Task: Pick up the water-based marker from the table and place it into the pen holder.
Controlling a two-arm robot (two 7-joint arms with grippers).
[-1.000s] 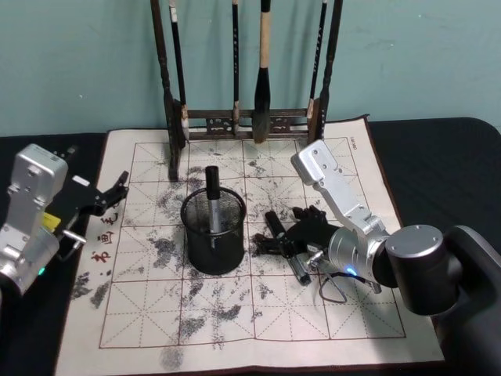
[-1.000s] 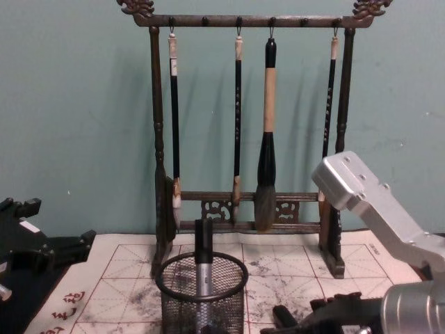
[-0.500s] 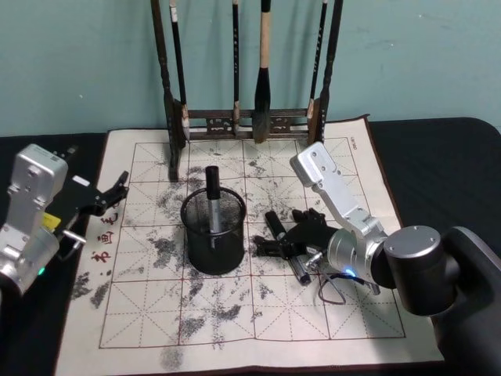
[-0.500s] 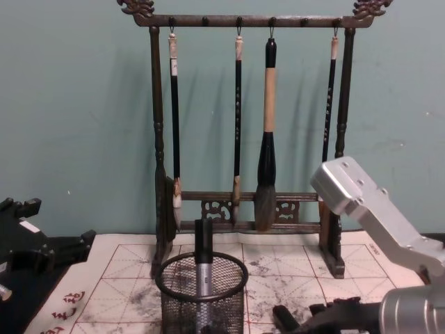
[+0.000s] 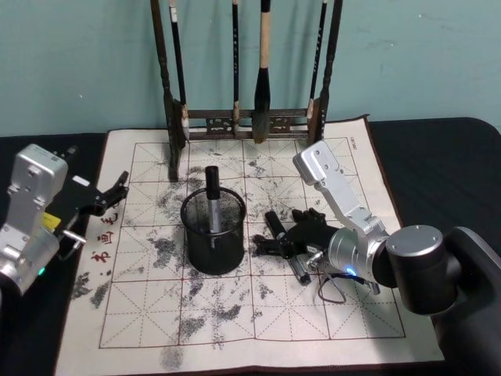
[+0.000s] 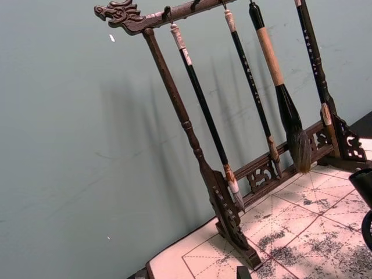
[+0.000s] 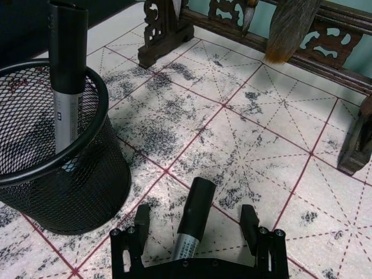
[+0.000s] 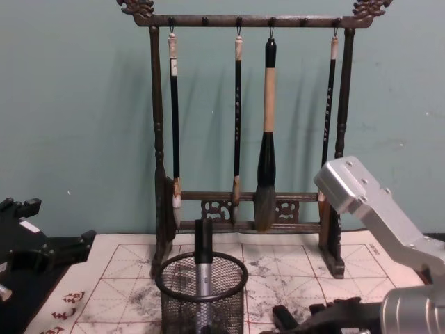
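well, right of centre in the head view the right tool straddles the marker lying on the desk, jaws spread, not gripping. closing off-centre could roll the round barrel away; the pen standing in the pen holder might then block the drop. the tool hides the barrel's rear. far left, the left tool looks spread, i think.
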